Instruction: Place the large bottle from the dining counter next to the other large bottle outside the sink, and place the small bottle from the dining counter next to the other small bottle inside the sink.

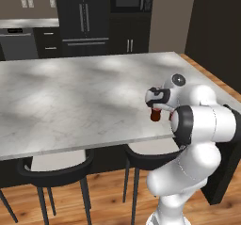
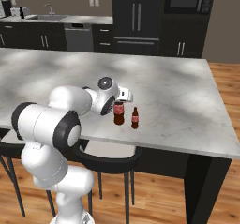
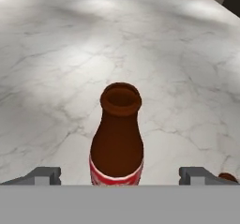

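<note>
Overhead, the hand [image 3: 120,174] gapes wide astride the large bottle [image 3: 117,138], fingers [image 3: 47,175] not touching it.

Glossy brown bottle [image 3: 117,138] — veined marble counter [image 3: 187,54]

Two black-framed stools with pale seats stand on the warm wooden plank floor [image 1: 108,196]: the left stool [image 1: 59,165] and the right stool [image 1: 150,151] sit side by side, their seats tucked part-way under the overhang. Against the back wall rises a tall dark double-door refrigerator [image 2: 138,17] with long bright handles. Just right of it, a black built-in microwave [image 2: 187,0] sits above dark lower cabinets [image 2: 180,42]. Left of the refrigerator a steel-fronted dishwasher [image 2: 78,38] stands under a pale rear surface [image 2: 89,19]. Small pale boxes, perhaps appliances [image 2: 14,10], sit at the far left.
</note>
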